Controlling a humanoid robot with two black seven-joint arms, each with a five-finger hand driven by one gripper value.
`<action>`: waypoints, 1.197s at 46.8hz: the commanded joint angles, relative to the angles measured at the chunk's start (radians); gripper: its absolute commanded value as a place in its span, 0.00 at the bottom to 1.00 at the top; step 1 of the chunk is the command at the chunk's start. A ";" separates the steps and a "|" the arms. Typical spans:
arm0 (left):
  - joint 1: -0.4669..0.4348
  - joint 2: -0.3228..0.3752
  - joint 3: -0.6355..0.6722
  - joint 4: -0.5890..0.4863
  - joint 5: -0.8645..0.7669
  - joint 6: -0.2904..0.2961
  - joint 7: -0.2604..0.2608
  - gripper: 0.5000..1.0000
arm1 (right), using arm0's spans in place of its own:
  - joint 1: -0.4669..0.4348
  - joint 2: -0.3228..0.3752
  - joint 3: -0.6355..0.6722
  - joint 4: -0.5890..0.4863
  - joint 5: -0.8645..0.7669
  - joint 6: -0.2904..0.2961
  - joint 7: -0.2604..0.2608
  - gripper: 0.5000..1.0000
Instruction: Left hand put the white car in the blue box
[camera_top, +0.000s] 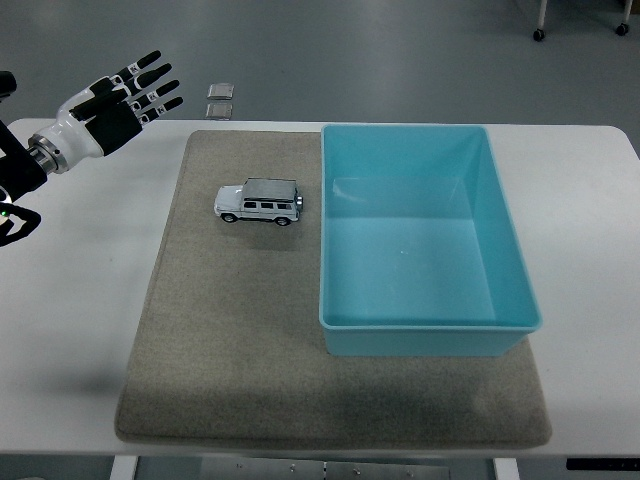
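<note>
The white car (259, 202) stood upright just left of the blue box (424, 320), lengthwise toward it, nose pointing away; the left hand (112, 107) hovered far left, fingers spread wide.

a grey-brown mat (230, 330) covers most of the white table (80, 330), from near its far edge to close by its near edge. two small square tiles (220, 99) lie on the grey floor (400, 50) beyond the table's far edge, near the mat's far-left corner.
</note>
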 joint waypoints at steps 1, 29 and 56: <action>-0.002 0.001 0.000 0.002 0.001 0.000 0.000 1.00 | 0.000 0.000 0.000 0.000 0.000 -0.001 0.000 0.87; -0.015 0.017 0.020 -0.009 0.059 -0.040 -0.023 1.00 | 0.000 0.000 0.000 0.000 0.000 -0.001 0.000 0.87; -0.034 0.102 0.020 -0.092 0.866 -0.040 -0.330 0.99 | 0.000 0.000 0.000 0.000 0.000 -0.001 0.000 0.87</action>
